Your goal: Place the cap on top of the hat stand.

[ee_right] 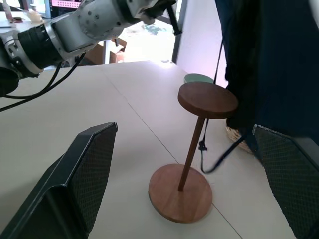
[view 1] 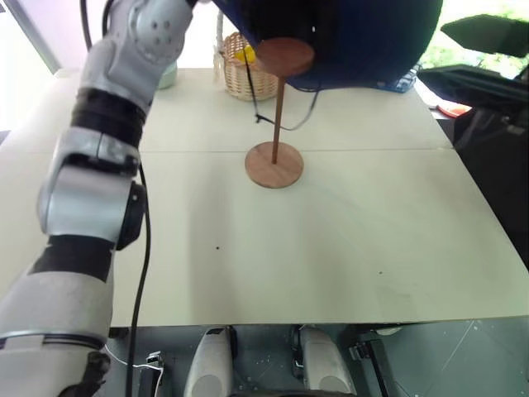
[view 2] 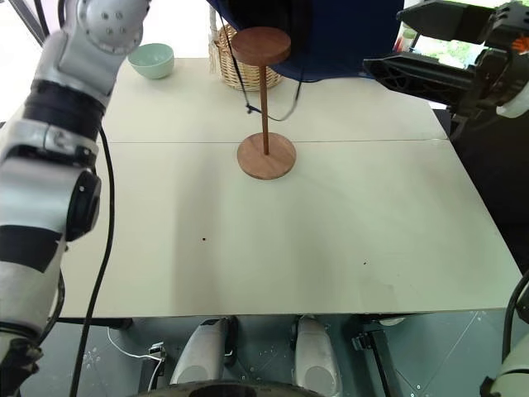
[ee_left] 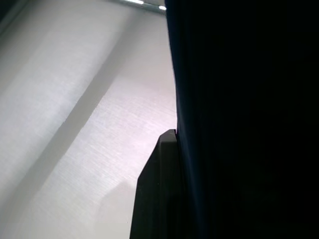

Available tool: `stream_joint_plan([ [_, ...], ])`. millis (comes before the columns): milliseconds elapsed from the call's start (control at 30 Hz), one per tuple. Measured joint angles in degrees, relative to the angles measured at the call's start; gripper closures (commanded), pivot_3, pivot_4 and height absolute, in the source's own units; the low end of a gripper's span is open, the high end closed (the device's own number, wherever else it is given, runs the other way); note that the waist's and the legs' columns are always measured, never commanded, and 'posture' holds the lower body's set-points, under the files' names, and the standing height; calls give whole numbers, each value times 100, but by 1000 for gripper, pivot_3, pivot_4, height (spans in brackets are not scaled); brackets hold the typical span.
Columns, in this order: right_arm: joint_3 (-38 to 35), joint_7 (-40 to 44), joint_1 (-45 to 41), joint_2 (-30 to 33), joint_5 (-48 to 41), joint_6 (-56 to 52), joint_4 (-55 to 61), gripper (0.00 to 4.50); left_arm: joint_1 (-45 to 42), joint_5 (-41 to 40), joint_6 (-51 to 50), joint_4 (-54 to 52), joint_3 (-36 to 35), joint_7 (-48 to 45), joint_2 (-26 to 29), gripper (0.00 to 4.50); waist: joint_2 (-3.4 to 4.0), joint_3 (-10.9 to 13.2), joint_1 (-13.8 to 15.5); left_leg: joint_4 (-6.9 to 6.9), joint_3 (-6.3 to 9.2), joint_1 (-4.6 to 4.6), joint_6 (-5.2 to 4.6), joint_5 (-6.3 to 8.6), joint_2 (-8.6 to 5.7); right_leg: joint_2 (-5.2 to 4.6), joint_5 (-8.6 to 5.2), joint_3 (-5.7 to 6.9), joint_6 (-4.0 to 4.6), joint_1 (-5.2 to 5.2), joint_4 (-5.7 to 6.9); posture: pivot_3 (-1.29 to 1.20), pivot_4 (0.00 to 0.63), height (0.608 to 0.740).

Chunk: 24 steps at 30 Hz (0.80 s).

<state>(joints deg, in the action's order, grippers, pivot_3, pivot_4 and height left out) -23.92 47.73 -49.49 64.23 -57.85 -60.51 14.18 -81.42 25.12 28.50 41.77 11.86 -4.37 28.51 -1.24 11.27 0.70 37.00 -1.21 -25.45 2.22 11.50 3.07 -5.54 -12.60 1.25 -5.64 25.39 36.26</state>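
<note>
The navy blue cap (view 1: 355,41) hangs high over the far side of the table, its thin chin cord (view 1: 258,112) dangling beside the pole. My left gripper (ee_left: 172,144) is shut on its fabric; one black finger (ee_left: 157,194) lies against the dark cloth. The brown wooden hat stand (view 2: 264,99) stands upright mid-table on its round base (view 2: 266,157). Its disc top (view 1: 285,56) sits just below and in front of the cap's edge. My right gripper (view 2: 384,39) is open, held level to the right of the stand and apart from the cap.
A wicker basket (view 1: 241,74) with something yellow in it stands behind the stand. A mint bowl (view 2: 152,59) sits at the far left of the white table (view 2: 331,231). Dark equipment (view 1: 496,149) lies off the table's right edge.
</note>
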Motion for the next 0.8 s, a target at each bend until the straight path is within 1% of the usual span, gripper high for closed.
stream_joint_plan([
  [100, 0, -27, 4, 0, -37, 1, 0, 0, 569, -245, -344, -1046, -147, -344, 5, 4411, 0, 0, 3, 4, 0, 0, 0, 0, -1, 0, 3, -2, -6, -2, 0, 0, 150, 740],
  [167, 0, -40, 4, 0, -65, 3, -1, 0, 818, -344, -607, -1563, -229, -497, 33, 4411, 1, 0, 4, 5, -1, 1, -1, 0, -2, 0, 9, -4, -17, -4, 0, 0, 150, 740],
  [367, 7, -76, 4, -5, -91, 43, -26, 0, 1537, -471, -1148, -2818, -563, -760, 231, 4411, 2, -1, 2, 10, -1, 5, -1, -1, -4, 1, 12, -9, -21, -8, 0, 0, 150, 740],
  [500, 13, -109, 51, -15, -97, 81, -43, 0, 2330, -631, -1255, -3743, -821, -989, 454, 4411, 4, -3, 2, 10, -1, 8, -2, -1, -4, 2, 12, -11, -21, -9, 1, 0, 150, 740],
  [600, 15, -117, 126, -21, -100, 86, -50, 0, 2730, -725, -1236, -3931, -857, -1187, 630, 4411, 5, -3, 1, 13, -2, 9, -2, -1, -4, 2, 13, -12, -21, -13, 0, 0, 150, 740],
  [633, 21, -97, 163, -22, -100, 90, -53, 0, 3032, -987, -1006, -3970, -864, -1479, 770, 4411, 5, -3, 0, 15, -2, 10, -2, -1, -4, 2, 13, -12, -21, -15, 0, 0, 150, 740],
  [700, 30, -29, 209, -20, -102, 95, -56, 0, 3304, -1263, -723, -3991, -854, -1771, 887, 4411, 5, -4, 4, 15, -2, 9, -2, -1, -4, 2, 13, -13, -21, -16, -1, 0, 150, 740],
  [800, 32, 177, 354, 40, -148, 86, -91, 0, 3734, -1499, -277, -4027, -828, -2174, 1047, 4411, 5, -3, 18, 15, -2, 8, -2, -1, -4, 2, 13, -13, -20, -17, -2, 0, 150, 740],
])
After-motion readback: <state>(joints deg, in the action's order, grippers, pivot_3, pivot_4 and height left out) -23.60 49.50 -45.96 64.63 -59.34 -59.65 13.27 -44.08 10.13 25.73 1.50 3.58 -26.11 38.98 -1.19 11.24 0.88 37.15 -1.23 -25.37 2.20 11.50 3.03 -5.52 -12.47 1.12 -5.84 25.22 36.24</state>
